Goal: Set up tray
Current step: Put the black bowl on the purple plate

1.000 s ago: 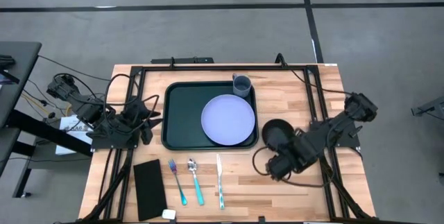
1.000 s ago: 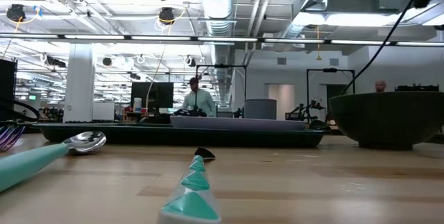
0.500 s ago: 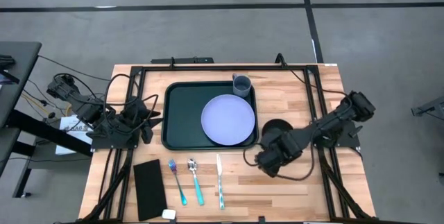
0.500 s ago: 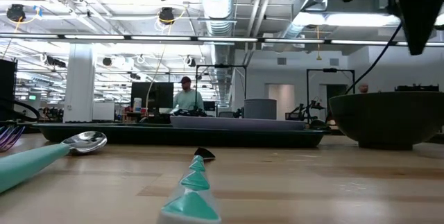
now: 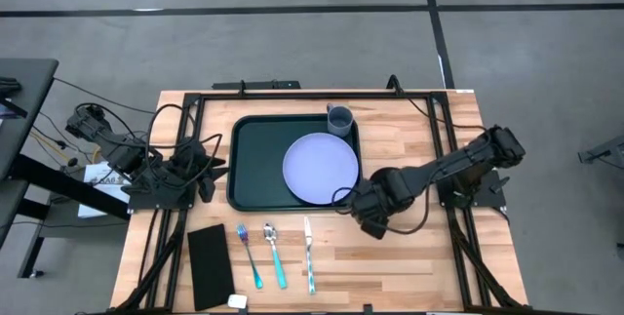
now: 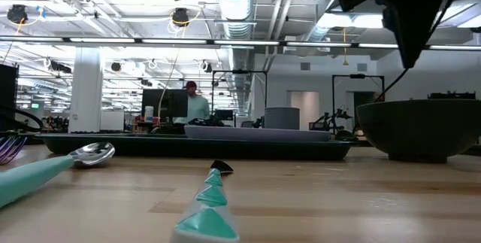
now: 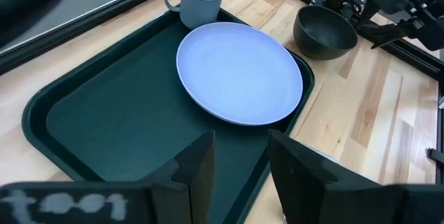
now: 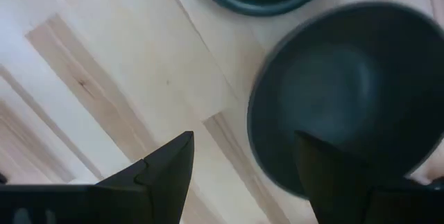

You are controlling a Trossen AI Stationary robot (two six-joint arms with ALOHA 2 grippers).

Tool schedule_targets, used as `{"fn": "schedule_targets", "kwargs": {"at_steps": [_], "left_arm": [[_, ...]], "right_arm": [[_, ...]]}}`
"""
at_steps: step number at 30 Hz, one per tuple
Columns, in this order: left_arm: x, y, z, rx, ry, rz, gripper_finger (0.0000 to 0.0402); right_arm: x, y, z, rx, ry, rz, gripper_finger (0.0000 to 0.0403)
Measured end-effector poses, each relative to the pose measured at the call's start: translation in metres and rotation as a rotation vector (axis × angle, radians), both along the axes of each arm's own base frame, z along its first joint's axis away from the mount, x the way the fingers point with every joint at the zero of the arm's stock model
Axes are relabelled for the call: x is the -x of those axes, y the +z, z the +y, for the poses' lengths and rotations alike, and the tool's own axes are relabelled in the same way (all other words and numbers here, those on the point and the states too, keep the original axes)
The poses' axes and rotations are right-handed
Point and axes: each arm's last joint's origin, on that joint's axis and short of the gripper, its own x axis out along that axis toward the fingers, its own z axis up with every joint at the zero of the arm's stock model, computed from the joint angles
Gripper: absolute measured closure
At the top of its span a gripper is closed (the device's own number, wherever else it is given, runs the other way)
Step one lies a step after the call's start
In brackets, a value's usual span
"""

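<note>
While the right gripper (image 5: 363,219) hangs low over the bench (image 5: 409,256) just right of the tray's near right corner, its jaws spread wide and empty, you have the dark bowl (image 8: 333,92) directly beneath and slightly ahead of them, not yet grasped. The tray (image 5: 255,159), a dark green moulded plastic rectangle with rounded corners and a raised rim, sits centre-far on the bench, carrying a smooth pale lavender round plate (image 5: 320,168) and a grey-blue handled mug (image 5: 339,120) at its far right corner.

Your main risk, as I judge it, is the bowl: it looks matte, round and thick-walled, so a pinch on its curved rim could slip or tip it, and a sliding bowl would knock the tray edge or the plate. A descent too close to the tray could also catch the rim and shift the whole set.

The left gripper (image 7: 239,158) waits at the tray's left side, jaws part open and holding nothing. Near you lie a flat black napkin (image 5: 211,266), a fork (image 5: 248,255) and spoon (image 5: 276,254) with teal handles, and a knife (image 5: 309,256).
</note>
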Motion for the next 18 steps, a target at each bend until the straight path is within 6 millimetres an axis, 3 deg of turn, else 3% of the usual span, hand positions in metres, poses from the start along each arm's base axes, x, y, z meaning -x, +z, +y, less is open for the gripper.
{"fn": "schedule_targets", "kwargs": {"at_steps": [4,12,18], "left_arm": [[0.000,0.000,0.000,0.000,0.000,0.000,0.0280],[0.000,0.000,0.000,0.006,0.005,-0.003,0.0280],[0.000,0.000,0.000,0.005,0.005,-0.003,0.0280]], "right_arm": [[-0.006,-0.002,-0.004,-0.014,-0.001,-0.039,0.0164],[0.003,-0.034,-0.016,-0.012,-0.043,0.039,0.0165],[0.003,-0.045,-0.017,-0.050,-0.025,0.037,0.0165]]}}
